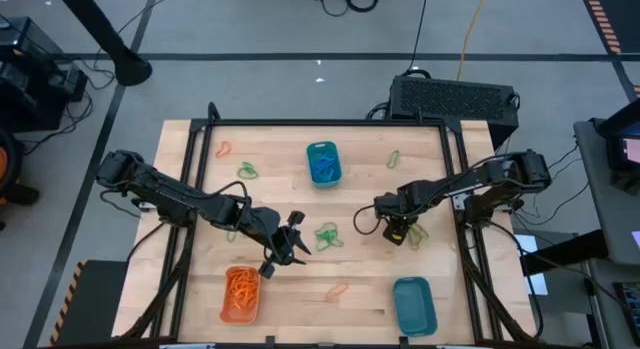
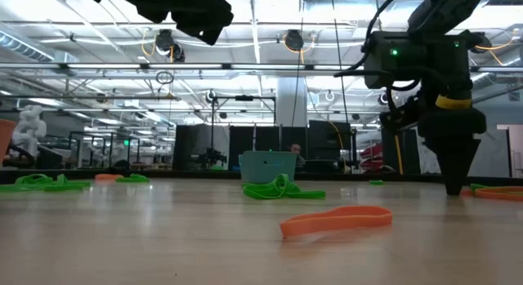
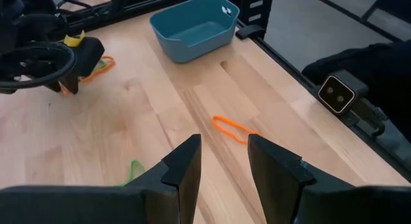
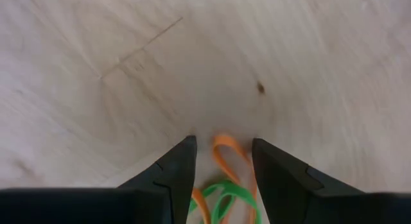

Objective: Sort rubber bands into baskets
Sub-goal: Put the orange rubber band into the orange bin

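Sorting scene, viewed from above and from both wrists. The rubber bands are thin, soft, nearly weightless loops that lie flat on the tabletop [image 1: 300,299] and will likely flex, stretch and slide rather than lift cleanly; a firm pinch across one strand, or across a bunched tangle, looks the soundest hold.

The right pincer [image 4: 221,169] is lowered with its tips at the wood, jaws parted and released, straddling a small tangle of orange and green bands [image 4: 225,185]. Nothing is grasped yet. Because two colours are interlaced here, closing on the tangle would probably raise both together, so separation may be needed before dropping.

The left pincer [image 3: 223,166] hangs above the tabletop near the front middle, jaws apart and empty. Ahead of it lies a single orange band [image 3: 234,128], flattened and elongated; its raised curve, seen at table height, offers a strand to pinch.

The orange basket [image 1: 240,293], at the front left, already holds a heap of orange bands. One teal basket [image 1: 323,162] at the rear middle holds blue bands; the other teal basket [image 1: 413,304] at the front right appears empty. A green cluster [image 1: 328,235] lies at centre, between the two pincers; further loose bands lie toward the rear left and rear right.
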You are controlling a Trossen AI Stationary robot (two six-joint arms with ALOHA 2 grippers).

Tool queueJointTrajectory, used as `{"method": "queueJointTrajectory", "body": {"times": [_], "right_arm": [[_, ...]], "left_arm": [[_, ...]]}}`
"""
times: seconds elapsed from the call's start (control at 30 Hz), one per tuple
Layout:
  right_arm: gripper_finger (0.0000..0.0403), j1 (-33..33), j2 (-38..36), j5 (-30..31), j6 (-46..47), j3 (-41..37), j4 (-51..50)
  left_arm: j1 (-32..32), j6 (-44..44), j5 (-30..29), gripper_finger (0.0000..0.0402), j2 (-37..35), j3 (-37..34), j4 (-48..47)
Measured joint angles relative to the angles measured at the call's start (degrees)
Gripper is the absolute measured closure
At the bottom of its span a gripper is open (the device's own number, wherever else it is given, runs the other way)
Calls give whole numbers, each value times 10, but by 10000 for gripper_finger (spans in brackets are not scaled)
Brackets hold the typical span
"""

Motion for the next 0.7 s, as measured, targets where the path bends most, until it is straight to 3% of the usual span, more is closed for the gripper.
{"method": "queueJointTrajectory", "body": {"times": [0.2,0.43,0.7], "right_arm": [[288,1,0,1,-2,-2,3],[391,1,0,19,-13,-1,2],[401,26,-1,118,-22,39,-15]], "left_arm": [[0,0,0,265,0,0,3],[0,-1,0,265,0,0,2],[0,-1,0,265,0,0,1]]}}
